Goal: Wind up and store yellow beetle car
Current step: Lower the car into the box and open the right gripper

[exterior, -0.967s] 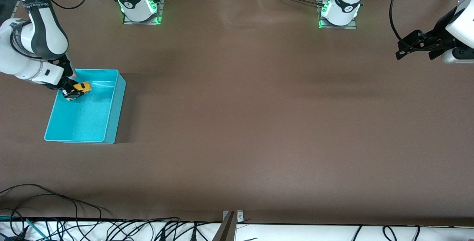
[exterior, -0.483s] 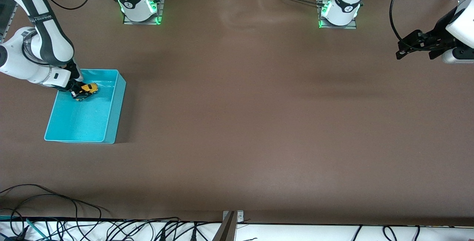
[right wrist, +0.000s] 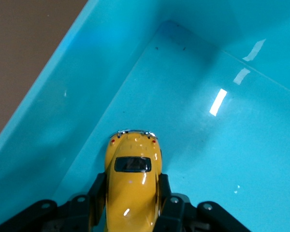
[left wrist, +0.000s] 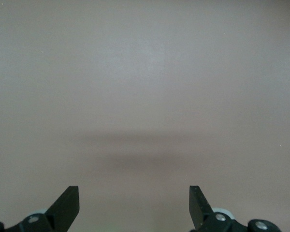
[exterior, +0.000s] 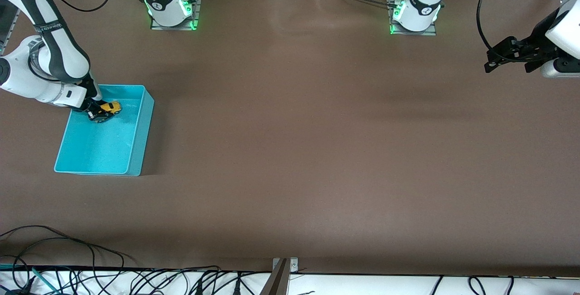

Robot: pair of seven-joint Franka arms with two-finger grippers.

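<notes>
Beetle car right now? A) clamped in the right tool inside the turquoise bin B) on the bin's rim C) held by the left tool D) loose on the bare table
A: the right tool grips the yellow beetle car inside the turquoise bin.

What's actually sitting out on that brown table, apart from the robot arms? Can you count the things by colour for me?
Yellow: 1, the yellow beetle car, gripped by the right gripper inside the bin.
Turquoise: 1, the turquoise bin, at the right arm's end of the table.
Total: 2.
The left gripper waits open over bare table, holding nothing.
</notes>
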